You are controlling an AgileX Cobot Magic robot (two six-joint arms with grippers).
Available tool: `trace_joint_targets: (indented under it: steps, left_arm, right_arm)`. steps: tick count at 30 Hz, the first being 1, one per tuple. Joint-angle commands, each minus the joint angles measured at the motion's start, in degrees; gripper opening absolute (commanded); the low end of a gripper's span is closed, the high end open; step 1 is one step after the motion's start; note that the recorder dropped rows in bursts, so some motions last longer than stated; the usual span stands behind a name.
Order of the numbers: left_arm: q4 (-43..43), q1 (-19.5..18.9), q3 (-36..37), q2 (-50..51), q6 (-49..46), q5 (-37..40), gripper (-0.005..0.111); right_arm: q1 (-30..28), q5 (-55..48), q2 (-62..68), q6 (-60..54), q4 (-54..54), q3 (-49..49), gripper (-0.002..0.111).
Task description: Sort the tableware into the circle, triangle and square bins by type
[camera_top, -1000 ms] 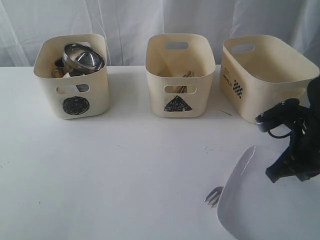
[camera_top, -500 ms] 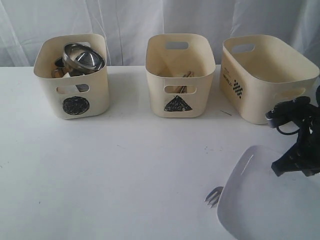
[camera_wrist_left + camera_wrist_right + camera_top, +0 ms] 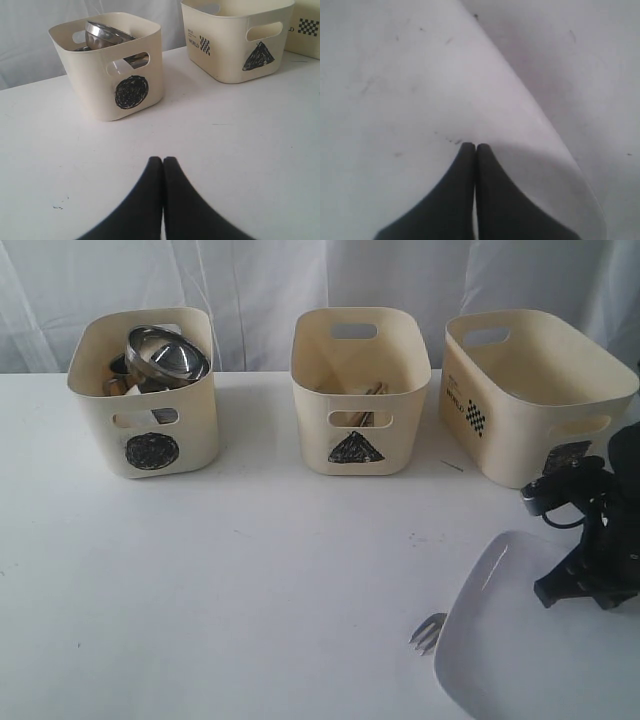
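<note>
**Right pincer shut over the plate, square bin just beyond**

The right pincer (image 3: 474,147) has its two black fingers pressed together, holding nothing. The large white plate (image 3: 500,650) lies directly beneath it on the desk (image 3: 280,570). In the right wrist view the plate's raised rim runs slantwise past the fingertips. It cannot be told from that close, washed-out view whether the tips touch the plate or hang just above it.

The plate is squarish, so it offers no clear long axis. What the next move most likely depends on is its rim, since shut fingers cannot take a flat plate from above. The pincer would need to open and come in at an edge.

The square bin (image 3: 500,430) stands empty just beyond the pincer, the nearest of the three bins. Only the tines of the fork (image 3: 428,632) show, at the plate's far edge from the pincer. The triangle bin (image 3: 320,430) it belongs in is farther off.

The left pincer (image 3: 163,160) is also closed and empty. It faces the circle bin (image 3: 95,85), where a steel bowl (image 3: 107,35) sits on top. The plate is well apart from it, so the right arm is clearly the nearer one.
</note>
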State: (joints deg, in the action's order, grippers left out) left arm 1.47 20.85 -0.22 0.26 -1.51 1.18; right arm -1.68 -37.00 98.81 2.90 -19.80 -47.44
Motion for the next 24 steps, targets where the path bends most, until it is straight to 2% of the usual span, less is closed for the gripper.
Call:
trace_joint_targets:
  steps: [1, 24]
  left_arm:
    - [0.3, -0.1, 0.2, -0.3, 0.0, 0.2, 0.000]
    - [0.3, -0.1, 0.2, -0.3, 0.0, 0.2, 0.000]
  right_arm:
    - [-0.9, 0.6, 1.2, 0.4, -1.0, 0.2, 0.000]
    - [-7.8, 6.2, 1.4, 5.0, -7.4, 0.2, 0.000]
